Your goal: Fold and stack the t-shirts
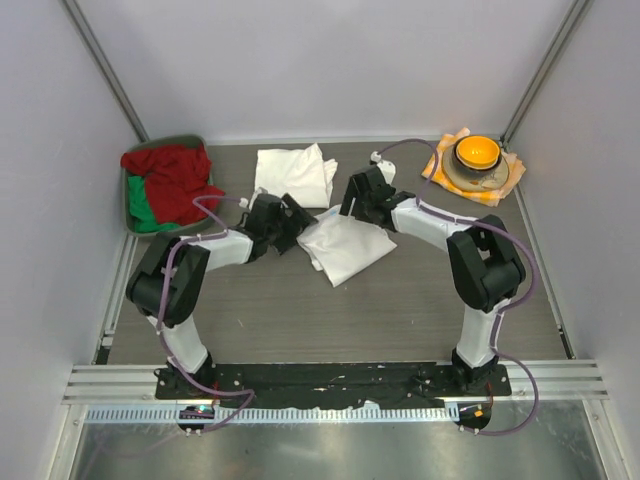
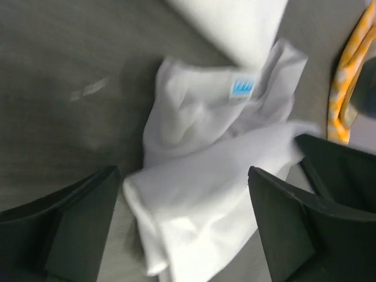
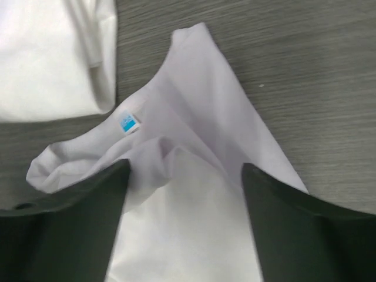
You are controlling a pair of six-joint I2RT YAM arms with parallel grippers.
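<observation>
One white t-shirt (image 1: 345, 248) lies crumpled and partly folded in the middle of the table. Its collar with a blue label (image 3: 128, 123) faces the far side. It also shows in the left wrist view (image 2: 200, 182) and the right wrist view (image 3: 194, 176). A second white t-shirt (image 1: 295, 175) lies folded just behind it, and shows in both wrist views (image 2: 235, 23) (image 3: 47, 59). My left gripper (image 1: 295, 222) (image 2: 185, 200) is open over the crumpled shirt's left edge. My right gripper (image 1: 358, 205) (image 3: 185, 200) is open over its collar end. Cloth lies between both pairs of fingers.
A green basket (image 1: 131, 215) with red and green cloth stands at the far left. An orange bowl (image 1: 477, 153) sits on an orange-and-white checked cloth (image 1: 505, 180) at the far right; that cloth also shows in the left wrist view (image 2: 346, 88). White walls enclose the table.
</observation>
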